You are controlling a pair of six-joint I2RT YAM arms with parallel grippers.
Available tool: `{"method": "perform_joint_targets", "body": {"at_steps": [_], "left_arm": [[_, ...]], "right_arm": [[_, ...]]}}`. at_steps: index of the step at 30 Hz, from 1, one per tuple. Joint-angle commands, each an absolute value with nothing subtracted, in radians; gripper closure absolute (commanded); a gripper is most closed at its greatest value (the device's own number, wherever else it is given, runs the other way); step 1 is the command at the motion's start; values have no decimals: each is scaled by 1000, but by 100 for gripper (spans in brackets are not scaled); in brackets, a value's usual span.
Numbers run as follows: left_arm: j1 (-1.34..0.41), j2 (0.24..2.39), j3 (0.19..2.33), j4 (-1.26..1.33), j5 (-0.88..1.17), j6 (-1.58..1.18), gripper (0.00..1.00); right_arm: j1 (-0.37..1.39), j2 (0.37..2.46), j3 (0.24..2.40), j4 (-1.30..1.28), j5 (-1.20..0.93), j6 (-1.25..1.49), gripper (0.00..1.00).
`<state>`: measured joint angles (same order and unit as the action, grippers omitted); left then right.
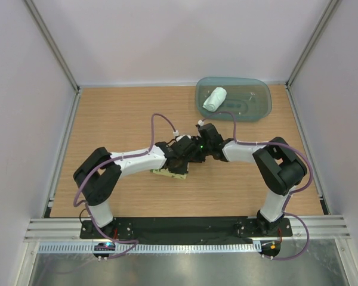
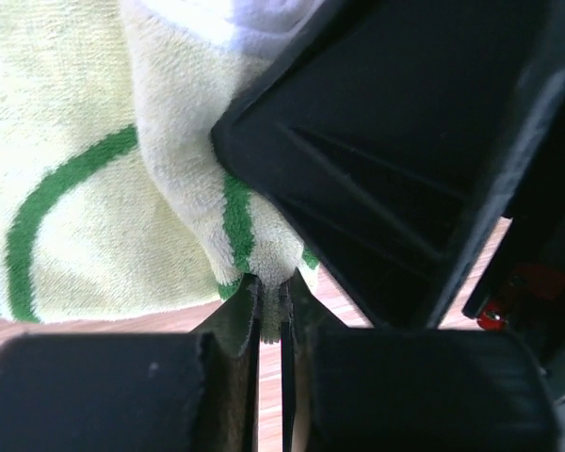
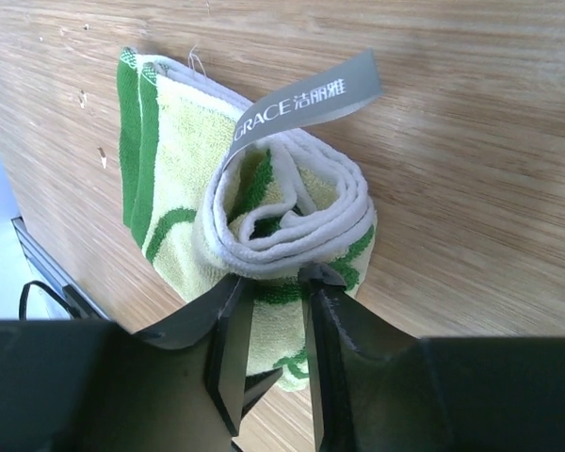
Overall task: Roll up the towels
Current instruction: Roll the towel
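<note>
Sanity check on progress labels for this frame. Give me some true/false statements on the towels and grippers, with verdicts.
1. The white towel lies rolled inside the teal tray. True.
2. The yellow towel is in the tray as well. False: it lies on the table, between the two grippers.
3. The left gripper is pinched shut on a fold of the yellow towel. True.
4. The yellow towel lies fully flat. False: one end is curled into a loose roll, with a grey label sticking out.
5. The right gripper hangs clear of the towel. False: its fingers sit on either side of the roll's edge, gripping it.
</note>
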<state>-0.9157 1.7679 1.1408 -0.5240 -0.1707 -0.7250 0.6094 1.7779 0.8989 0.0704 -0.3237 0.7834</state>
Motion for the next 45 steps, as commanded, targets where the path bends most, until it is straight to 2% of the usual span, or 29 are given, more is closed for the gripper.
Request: {"method": "perform_joint_targets", "body": {"at_steps": [1,2,4,7,14,18,25,35,39,45], "left_arm": [[-905,1723,1108,-434,-105,-722,100],[-897,1711,1082,-411,-36,-729,100],[-867,1666,1037,-320,42,-755,100],[-830,1628,963,-258,126,-787,100],[-721,1545,795,-33,316,-916,100],[-664,1519,698,100,362,-1009,100],[-598,1563,575,288,454,-1103,100],[-506,1629,525,356,557,-1132,100],[-483,1626,523,325,574,-1112,100],[-471,1609,560,207,560,-1023,98]], "right_arm": [[608,1746,936,-38,-290,738,64],[601,1720,940,-60,-296,733,52],[572,1688,946,-83,-305,730,38],[542,1615,963,-129,-311,701,32],[499,1542,907,-91,-380,693,29],[506,1552,798,46,-431,750,29],[540,1611,750,155,-442,762,29],[600,1698,768,259,-453,795,29],[620,1738,795,278,-449,802,37],[641,1767,810,308,-440,824,69]]}}
